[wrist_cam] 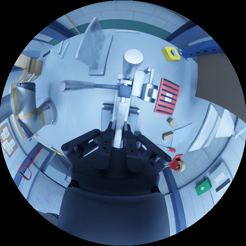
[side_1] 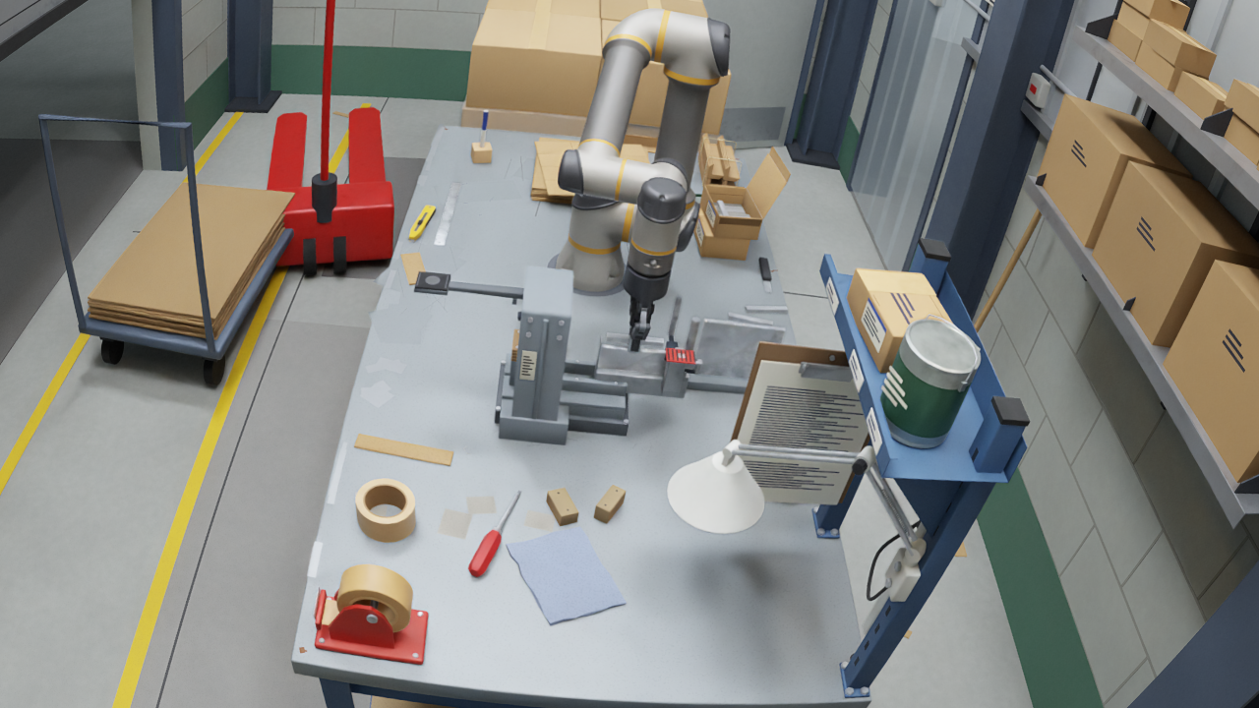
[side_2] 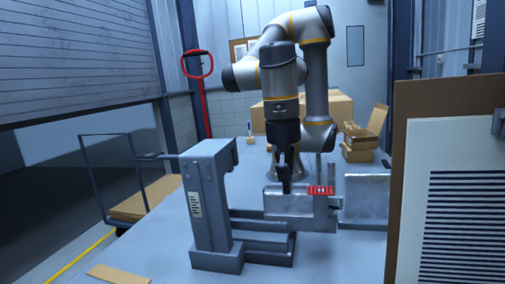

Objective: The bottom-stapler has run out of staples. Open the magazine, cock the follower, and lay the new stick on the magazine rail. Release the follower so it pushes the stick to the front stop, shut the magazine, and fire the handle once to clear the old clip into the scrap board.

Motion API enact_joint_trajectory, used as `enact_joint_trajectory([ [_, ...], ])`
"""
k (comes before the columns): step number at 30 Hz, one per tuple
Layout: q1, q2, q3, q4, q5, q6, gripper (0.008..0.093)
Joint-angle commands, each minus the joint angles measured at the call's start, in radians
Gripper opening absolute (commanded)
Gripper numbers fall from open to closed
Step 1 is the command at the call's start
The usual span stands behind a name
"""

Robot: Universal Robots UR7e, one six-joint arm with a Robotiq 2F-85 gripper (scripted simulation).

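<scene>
The staple stick (wrist_cam: 120,119), a pale ridged bar, runs along the magazine rail of the grey bottom-stapler (side_1: 563,370), and my gripper's (wrist_cam: 118,134) two fingers are closed on its near end. The gripper (side_2: 284,179) points straight down into the open magazine block (side_2: 294,207) at mid-table. Beyond the stick sits the dark follower block (wrist_cam: 125,90), with its rod and round knob (wrist_cam: 65,86) reaching left. A red ribbed latch (side_1: 680,356) sits on the magazine's right end. The stapler's upright column (side_2: 209,193) stands left of the magazine, its handle (side_1: 458,286) reaching left.
Behind the stapler stand my arm's base (side_1: 599,247), flat cardboard and open cartons (side_1: 735,216). A tilted metal plate (side_1: 735,343) lies just right of the magazine, with a clipboard (side_1: 797,423) and white lamp shade (side_1: 715,493) nearer. Tape rolls, a screwdriver (side_1: 493,537), blocks and a cloth lie in front.
</scene>
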Motion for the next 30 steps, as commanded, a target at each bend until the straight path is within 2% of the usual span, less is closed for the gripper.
enact_joint_trajectory([
  [1,0.0,0.0,0.0,-0.001,0.0,0.0,0.008],
  [30,0.0,0.011,0.016,-0.028,0.0,0.0,0.008],
])
